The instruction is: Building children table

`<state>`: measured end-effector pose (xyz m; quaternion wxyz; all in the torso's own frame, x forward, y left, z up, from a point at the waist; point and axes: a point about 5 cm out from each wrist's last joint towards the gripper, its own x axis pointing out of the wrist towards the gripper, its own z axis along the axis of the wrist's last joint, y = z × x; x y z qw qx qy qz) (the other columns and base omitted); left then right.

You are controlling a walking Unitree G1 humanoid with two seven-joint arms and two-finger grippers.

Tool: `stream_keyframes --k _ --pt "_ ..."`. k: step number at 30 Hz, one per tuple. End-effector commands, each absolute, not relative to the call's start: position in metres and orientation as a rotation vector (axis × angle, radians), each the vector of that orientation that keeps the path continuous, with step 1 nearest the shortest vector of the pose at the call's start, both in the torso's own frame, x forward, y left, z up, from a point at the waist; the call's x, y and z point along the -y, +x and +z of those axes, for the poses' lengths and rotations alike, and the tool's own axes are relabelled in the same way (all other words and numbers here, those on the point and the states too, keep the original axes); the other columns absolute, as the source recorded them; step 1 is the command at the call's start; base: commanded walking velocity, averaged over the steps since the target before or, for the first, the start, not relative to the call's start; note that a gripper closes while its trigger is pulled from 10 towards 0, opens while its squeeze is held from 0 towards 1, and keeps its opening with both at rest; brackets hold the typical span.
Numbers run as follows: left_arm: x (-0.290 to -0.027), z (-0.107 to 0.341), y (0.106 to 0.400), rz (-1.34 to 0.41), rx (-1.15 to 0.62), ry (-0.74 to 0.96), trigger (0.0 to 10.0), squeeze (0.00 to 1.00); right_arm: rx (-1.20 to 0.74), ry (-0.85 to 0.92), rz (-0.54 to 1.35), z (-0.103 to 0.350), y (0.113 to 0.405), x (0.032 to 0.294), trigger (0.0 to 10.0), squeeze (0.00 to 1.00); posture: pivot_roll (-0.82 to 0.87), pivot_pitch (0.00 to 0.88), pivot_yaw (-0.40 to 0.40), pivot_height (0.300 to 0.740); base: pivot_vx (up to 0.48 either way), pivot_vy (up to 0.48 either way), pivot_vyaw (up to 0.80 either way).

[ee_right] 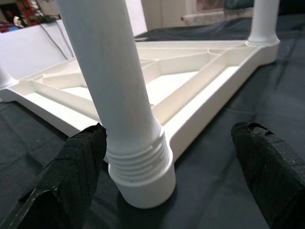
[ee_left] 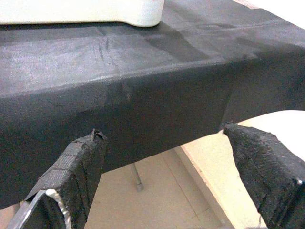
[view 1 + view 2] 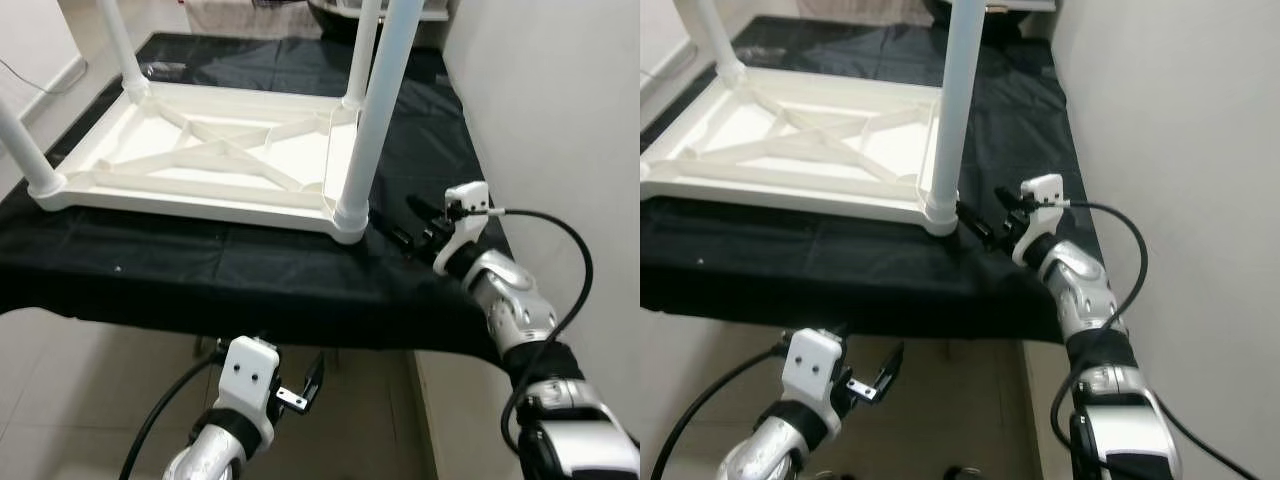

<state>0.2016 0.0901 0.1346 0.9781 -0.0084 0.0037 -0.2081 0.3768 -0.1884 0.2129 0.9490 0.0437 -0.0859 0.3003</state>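
A white plastic children's table [image 3: 200,160] lies upside down on a black cloth [image 3: 200,275]. White legs stand up from its corners. The near-right leg [image 3: 385,100] sits in its corner socket, and its ribbed base [image 1: 140,167] shows in the right wrist view. My right gripper [image 3: 408,222] is open just right of that base, low over the cloth, with both black fingers to the right of the leg and not touching it. My left gripper [image 2: 162,133] hangs open below the cloth's front edge with nothing in it.
Three more legs rise at the near-left [image 3: 25,145], far-left [image 3: 120,45] and far-right [image 3: 362,50] corners. A pale wall [image 3: 560,100] runs close along the right side of the cloth. Tiled floor [image 3: 90,400] lies below the front edge.
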Motion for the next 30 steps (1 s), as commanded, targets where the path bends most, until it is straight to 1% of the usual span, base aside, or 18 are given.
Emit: stream_keyframes --k 1,9,11,17,30 --pt "-0.089 0.131 0.196 -0.432 -0.043 -0.004 10.0 0.0 0.181 0.108 0.63 0.212 0.378 0.19 10.0 0.0 0.13 0.314 -0.068 0.74 0.0 0.0 0.0" --pt "-0.088 0.13 0.194 -0.439 -0.055 0.008 10.0 0.0 0.217 0.107 0.656 0.227 0.387 0.182 10.0 0.0 0.13 0.314 -0.073 0.74 0.0 0.0 0.0" --pt "-0.087 0.13 0.193 -0.442 -0.054 0.005 10.0 0.0 0.258 0.109 0.679 0.239 0.392 0.176 10.0 0.0 0.13 0.304 -0.076 0.74 0.0 0.0 0.0" --pt "-0.086 0.13 0.195 -0.446 -0.056 0.006 10.0 0.0 0.299 0.114 0.708 0.252 0.396 0.169 10.0 0.0 0.13 0.294 -0.077 0.74 0.0 0.0 0.0" --pt "-0.085 0.129 0.195 -0.453 -0.061 0.01 10.0 0.0 0.327 0.094 0.749 0.261 0.399 0.157 10.0 0.0 0.13 0.275 -0.082 0.74 0.0 0.0 0.0"
